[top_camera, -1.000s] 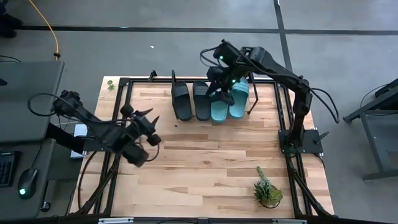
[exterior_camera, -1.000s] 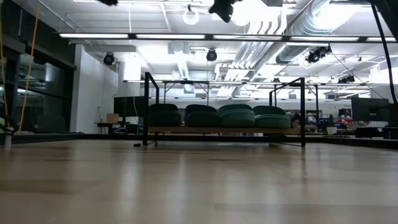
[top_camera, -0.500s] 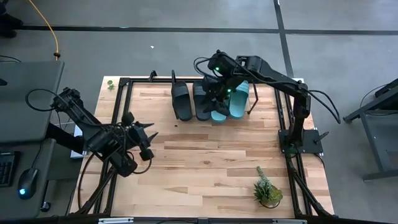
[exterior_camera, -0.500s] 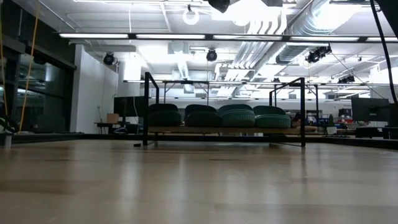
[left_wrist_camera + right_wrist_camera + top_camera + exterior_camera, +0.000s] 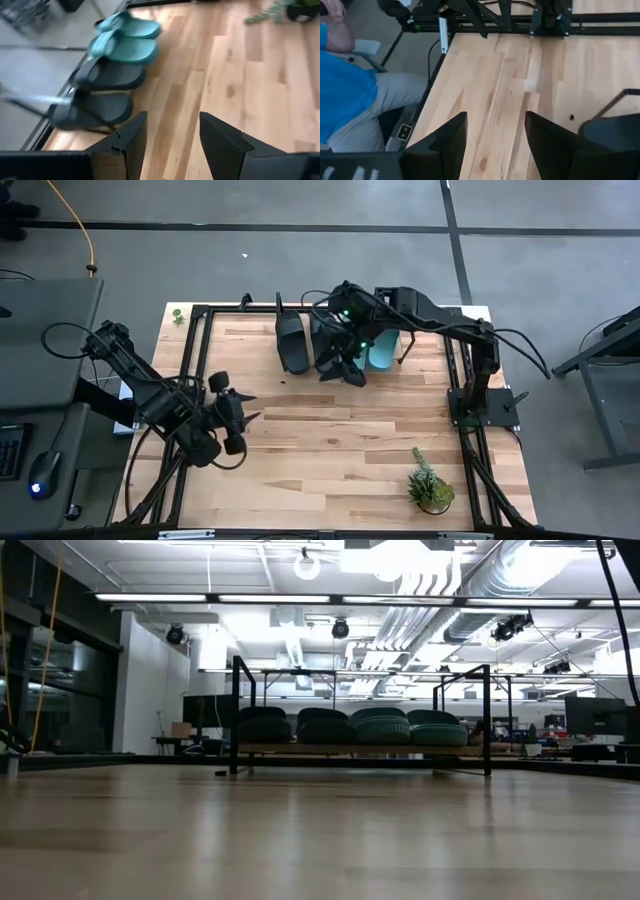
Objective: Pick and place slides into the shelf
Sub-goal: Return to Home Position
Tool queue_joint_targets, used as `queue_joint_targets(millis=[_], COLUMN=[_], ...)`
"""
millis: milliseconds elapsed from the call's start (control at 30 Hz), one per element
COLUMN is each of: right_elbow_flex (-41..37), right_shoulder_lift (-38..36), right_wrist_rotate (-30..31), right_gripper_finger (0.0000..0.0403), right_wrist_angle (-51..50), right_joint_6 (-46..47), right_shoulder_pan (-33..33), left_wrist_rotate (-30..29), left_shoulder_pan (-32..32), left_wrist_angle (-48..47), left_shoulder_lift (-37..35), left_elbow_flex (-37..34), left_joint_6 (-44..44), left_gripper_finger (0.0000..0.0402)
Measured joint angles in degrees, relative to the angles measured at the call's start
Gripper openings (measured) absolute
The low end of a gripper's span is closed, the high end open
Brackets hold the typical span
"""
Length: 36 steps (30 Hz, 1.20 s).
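Nearest us, bare tabletop (image 5: 330,465) lies wide open between the potted plant (image 5: 431,488) by the right edge and the left gripper (image 5: 172,115). Its fingers are apart and empty, and it has eased a touch nearer since a second ago. Farther on, the right gripper (image 5: 495,115), fingers likewise apart, has pulled back off the teal pair and hangs just before the shelf (image 5: 300,750). At the far edge all four slides (image 5: 382,728) sit side by side on it, black left, teal right.

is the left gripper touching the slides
Apart: the high view shows the left gripper over bare tabletop, clear wood between it and the slides on the shelf.
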Motion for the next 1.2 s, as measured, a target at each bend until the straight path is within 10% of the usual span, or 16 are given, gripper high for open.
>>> queue_joint_targets(millis=[767, 1200], right_elbow_flex=[0.0, 0.0], right_shoulder_lift=[0.0, -3.2], right_wrist_rotate=[3.9, 18.0], right_gripper_finger=[0.0188, 0.0188], right_wrist_angle=[-3.2, -5.0], right_joint_6=[4.3, 10.3], right_shoulder_pan=[4.2, 13.0], left_wrist_rotate=[1.0, 21.2], left_shoulder_pan=[0.7, 14.7], left_wrist_angle=[10.7, 26.4], left_shoulder_lift=[-10.8, -15.6], left_elbow_flex=[0.0, -6.6], left_joint_6=[22.0, 36.7], left_gripper_finger=[0.0163, 0.0163])
